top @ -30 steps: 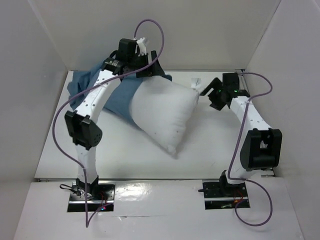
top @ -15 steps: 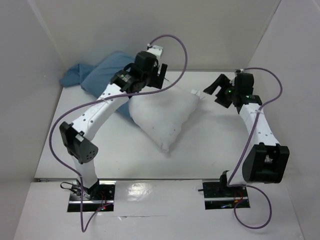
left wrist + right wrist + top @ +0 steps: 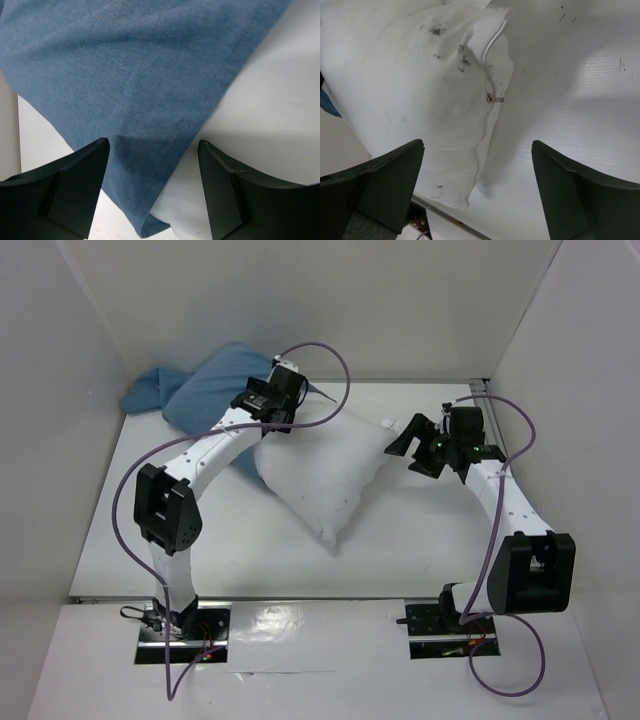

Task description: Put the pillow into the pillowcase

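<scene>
The pillow (image 3: 320,475) lies bare in the middle of the table (image 3: 420,550), with one pointed corner toward the arm bases. At its right corner the right gripper (image 3: 402,440) hangs with jaws spread wide and empty, and the wrist view shows the pillow's seamed, dark-specked edge between its fingers (image 3: 380,185). Farther back, the left gripper (image 3: 288,385) hovers wide and empty over the hem of the pillowcase (image 3: 200,390), which lies bunched in the far left corner, touching the pillow's far side.
</scene>
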You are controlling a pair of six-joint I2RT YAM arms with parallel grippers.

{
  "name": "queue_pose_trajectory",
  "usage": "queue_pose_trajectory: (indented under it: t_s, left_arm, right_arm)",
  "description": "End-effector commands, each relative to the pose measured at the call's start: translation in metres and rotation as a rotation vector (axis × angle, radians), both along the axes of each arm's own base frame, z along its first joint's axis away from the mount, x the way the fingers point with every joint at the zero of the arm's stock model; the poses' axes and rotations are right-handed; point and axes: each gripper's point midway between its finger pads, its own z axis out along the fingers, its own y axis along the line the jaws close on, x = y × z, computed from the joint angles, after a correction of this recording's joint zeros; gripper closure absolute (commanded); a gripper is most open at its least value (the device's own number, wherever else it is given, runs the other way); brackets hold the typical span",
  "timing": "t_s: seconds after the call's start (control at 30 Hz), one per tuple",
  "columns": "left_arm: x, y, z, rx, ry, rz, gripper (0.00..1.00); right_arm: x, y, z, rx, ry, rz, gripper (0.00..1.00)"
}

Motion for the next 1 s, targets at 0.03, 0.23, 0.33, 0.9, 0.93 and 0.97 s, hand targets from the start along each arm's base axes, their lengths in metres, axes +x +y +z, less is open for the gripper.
queue_pose_trajectory:
  t_s: [0.03,0.23,0.33,0.9,0.93,0.97]
  left_arm:
    - [-0.005,0.029,0.005,-0.034,-0.009,0.102,0.18]
    - [-0.008,0.059,0.006,-0.044,-0.012,0.193,0.27]
    - [-0.011,0.062,0.012,-0.076,-0.025,0.206,0.36]
    - [-0.059,-0.086,0.085,-0.409,0.053,-0.328,1.00]
    - [-0.070,-0.104,0.090,-0.451,0.078,-0.381,1.00]
    - [-0.078,-0.118,0.105,-0.504,0.079,-0.437,1.00]
  right_arm:
    - [-0.004,0.004,0.013,-0.008,-0.053,0.033,0.04]
    - [-0.012,0.004,0.006,-0.015,-0.021,0.052,0.04]
    - [-0.017,0.005,0.004,-0.013,-0.016,0.066,0.04]
    - [-0.009,0.180,-0.003,0.269,-0.156,0.498,0.54]
    - [0.011,0.190,0.012,0.279,-0.195,0.510,0.79]
    - [0.021,0.194,0.025,0.282,-0.216,0.513,0.97]
